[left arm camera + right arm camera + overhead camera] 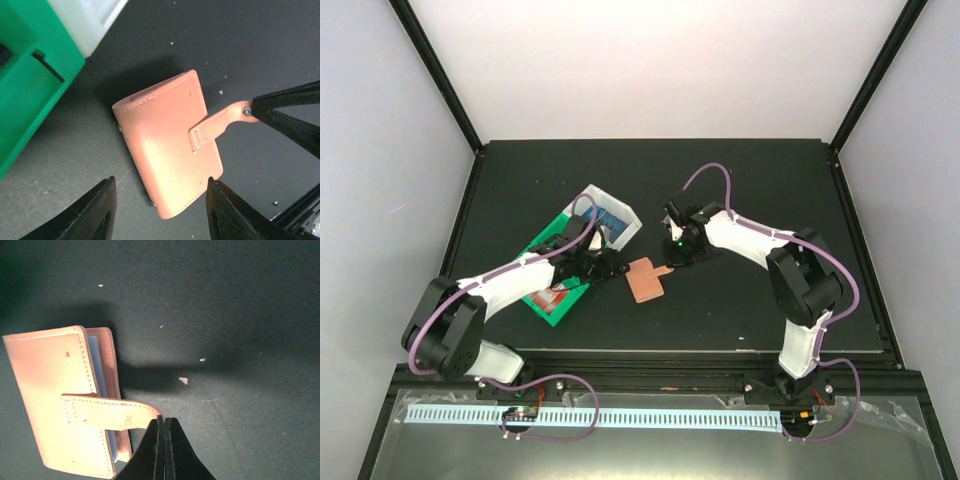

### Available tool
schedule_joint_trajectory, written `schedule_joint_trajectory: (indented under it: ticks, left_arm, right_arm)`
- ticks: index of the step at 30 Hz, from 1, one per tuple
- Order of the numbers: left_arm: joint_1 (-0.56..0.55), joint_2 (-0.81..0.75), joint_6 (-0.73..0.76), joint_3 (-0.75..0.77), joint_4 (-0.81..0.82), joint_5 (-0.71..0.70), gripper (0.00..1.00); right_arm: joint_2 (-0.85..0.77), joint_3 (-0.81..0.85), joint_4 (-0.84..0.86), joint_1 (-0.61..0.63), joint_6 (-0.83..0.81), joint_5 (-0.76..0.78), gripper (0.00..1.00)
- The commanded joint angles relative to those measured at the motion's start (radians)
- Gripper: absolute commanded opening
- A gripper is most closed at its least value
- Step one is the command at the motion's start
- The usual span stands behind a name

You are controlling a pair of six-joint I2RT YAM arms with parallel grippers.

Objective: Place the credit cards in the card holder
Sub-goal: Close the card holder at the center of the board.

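My right gripper [161, 422] pinches the snap tab [107, 412] with fingers pressed together, my left gripper [161, 186] hangs spread and empty over the card holder [165, 150], which lies on the table [740, 310] beside the green bin [30, 75], so I judge loading of the credit cards not yet begun.

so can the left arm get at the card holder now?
Probably yes. The left gripper hangs open over the card holder, fingers either side of one end. The right gripper is shut only on the snap tab, off to one side.
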Motion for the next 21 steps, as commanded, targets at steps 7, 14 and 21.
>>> schedule_joint_trajectory:
  ticks: [7,14,21]
  left_arm:
    - [-0.101,0.134,-0.143,-0.012,0.127,0.036,0.52]
    - [-0.156,0.22,-0.216,0.046,-0.011,-0.088,0.38]
    - [-0.168,0.246,-0.223,0.079,-0.096,-0.153,0.38]
  right_arm:
    - [0.015,0.063,-0.026,0.002,-0.036,0.127,0.15]
    - [-0.062,0.074,-0.081,0.017,-0.019,0.22,0.35]
    - [-0.086,0.041,-0.013,0.048,0.001,0.014,0.33]
